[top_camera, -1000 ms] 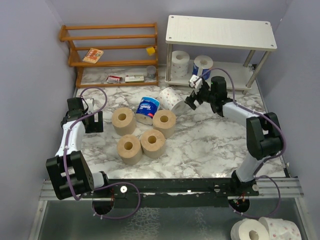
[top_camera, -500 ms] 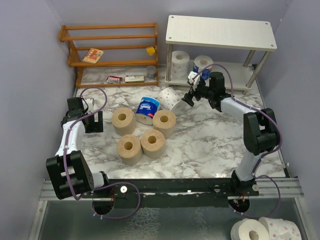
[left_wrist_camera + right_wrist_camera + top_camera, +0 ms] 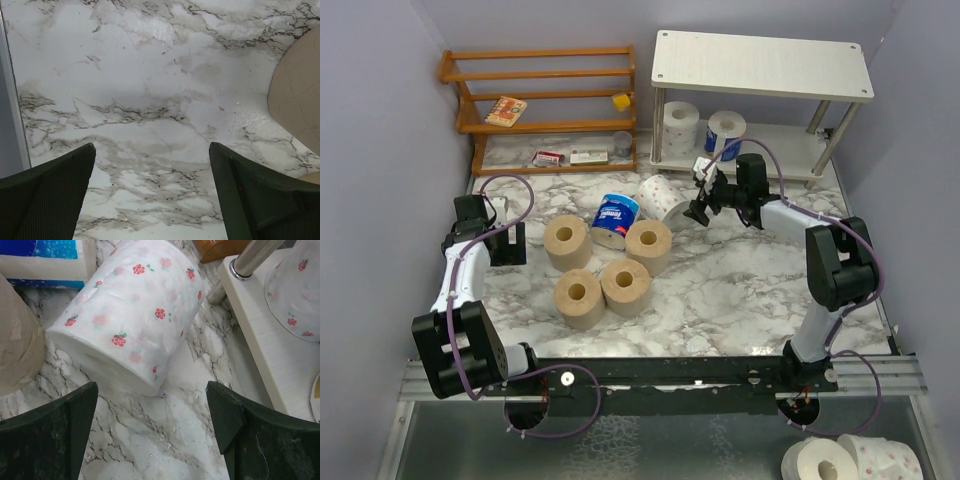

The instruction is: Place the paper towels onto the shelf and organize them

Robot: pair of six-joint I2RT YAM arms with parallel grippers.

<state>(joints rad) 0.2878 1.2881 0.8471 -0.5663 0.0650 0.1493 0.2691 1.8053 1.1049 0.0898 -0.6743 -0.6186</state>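
Observation:
A white paper towel roll with small red flowers (image 3: 135, 310) (image 3: 660, 197) lies on its side on the marble. My right gripper (image 3: 151, 405) (image 3: 700, 208) hangs open just short of its near end, touching nothing. A blue-and-white roll (image 3: 616, 219) (image 3: 45, 257) lies beside it. Tan rolls (image 3: 567, 241) (image 3: 648, 246) (image 3: 625, 286) stand in a cluster with one more. On the shelf's (image 3: 760, 60) lower board (image 3: 270, 340) stand a white roll (image 3: 681, 122) and a blue-and-white one (image 3: 725, 130). My left gripper (image 3: 508, 245) (image 3: 152, 150) is open over bare marble, a tan roll (image 3: 300, 100) at its right.
An orange wooden rack (image 3: 545, 100) with small items stands at the back left, against the wall. The shelf's metal leg (image 3: 252, 257) rises close behind the flowered roll. Two more white rolls (image 3: 845, 460) lie below the table's near right corner.
My right gripper has moved slightly left and down beside the flowered roll on the table. The left arm and all the rolls are where they were.

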